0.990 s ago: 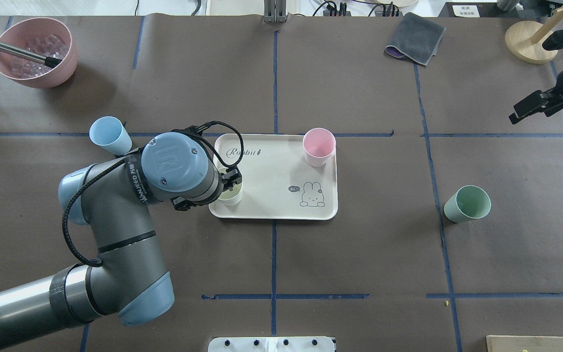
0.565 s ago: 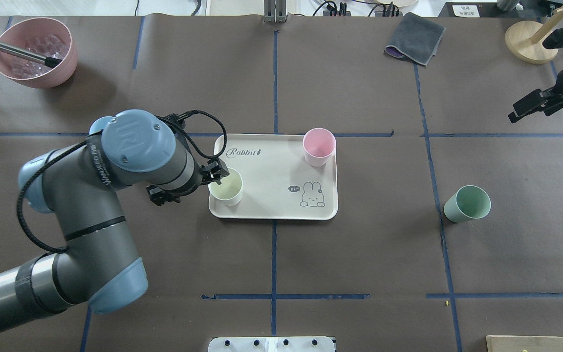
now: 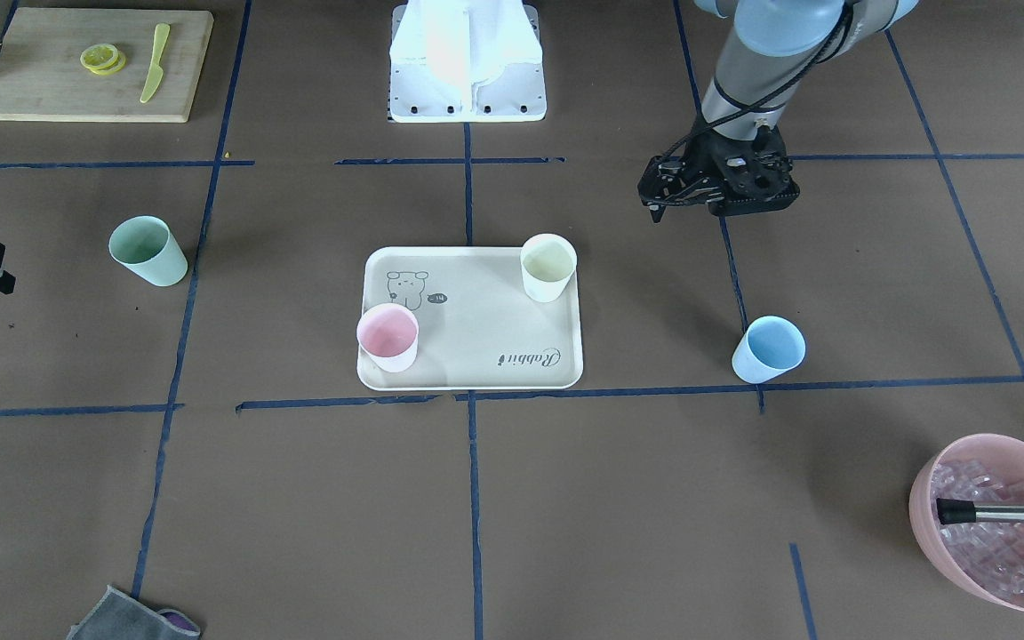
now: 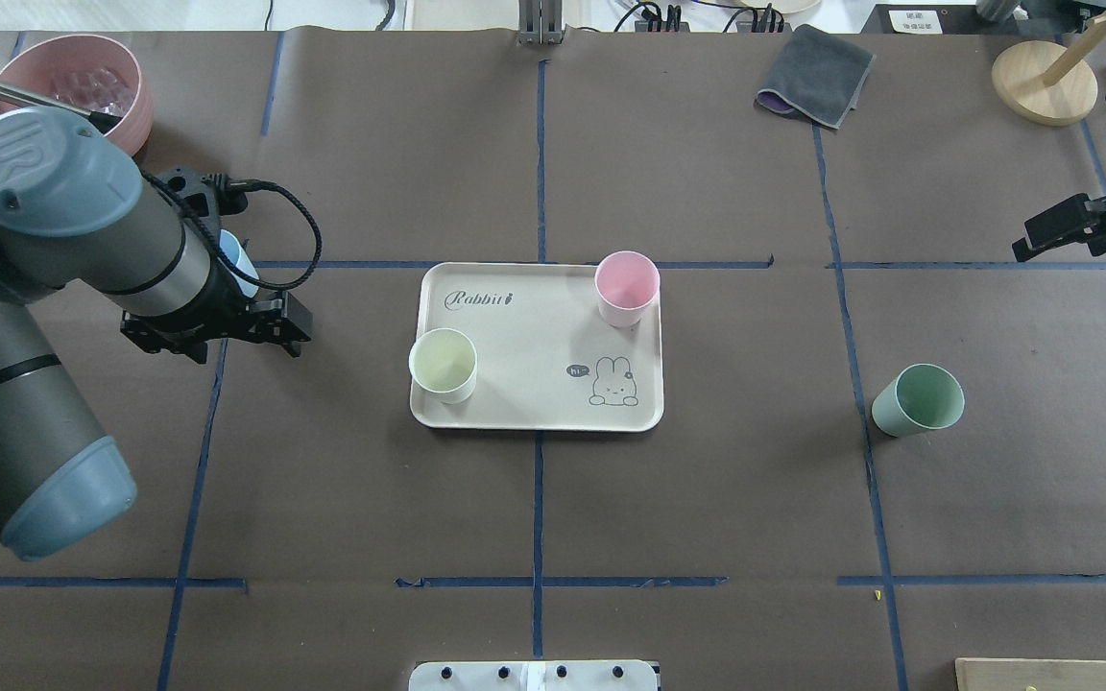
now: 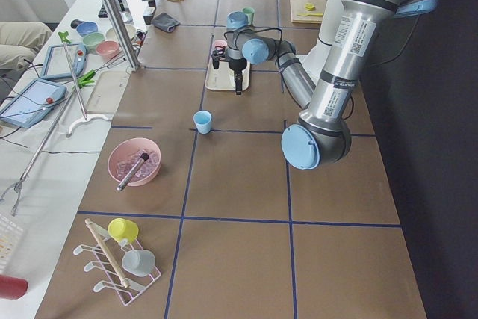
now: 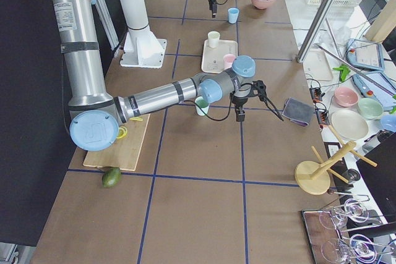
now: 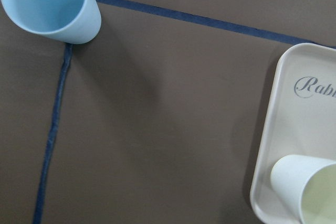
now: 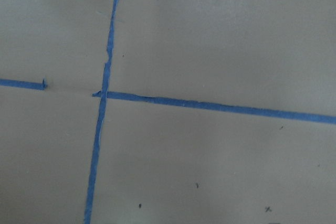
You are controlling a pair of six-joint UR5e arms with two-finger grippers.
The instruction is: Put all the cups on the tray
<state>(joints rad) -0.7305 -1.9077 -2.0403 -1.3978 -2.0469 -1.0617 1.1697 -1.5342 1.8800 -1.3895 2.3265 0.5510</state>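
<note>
The cream tray (image 4: 529, 321) lies mid-table, also in the front view (image 3: 476, 333). The pink cup (image 4: 626, 286) and the cream-yellow cup (image 4: 443, 365) stand upright on it. The light blue cup (image 3: 769, 348) stands on the table to the tray's left, partly hidden behind my left arm in the overhead view (image 4: 240, 265); the left wrist view shows it top left (image 7: 50, 3). The mint green cup (image 4: 918, 399) stands far right on the table. My left gripper (image 4: 217, 334) hovers open and empty between the blue cup and the tray. My right gripper (image 4: 1076, 228) is open and empty at the right edge.
A pink bowl of ice cubes (image 3: 1001, 524) with a metal tool in it sits at the far left corner. A grey cloth (image 4: 817, 75) and a wooden stand (image 4: 1043, 82) are at the back right. A cutting board (image 3: 50, 89) with lemon slices lies beside the robot base (image 3: 468, 62).
My left gripper let go of the cream-yellow cup and drew back left, off the tray. The cup stays upright on the tray. My right gripper shifted slightly nearer the robot.
</note>
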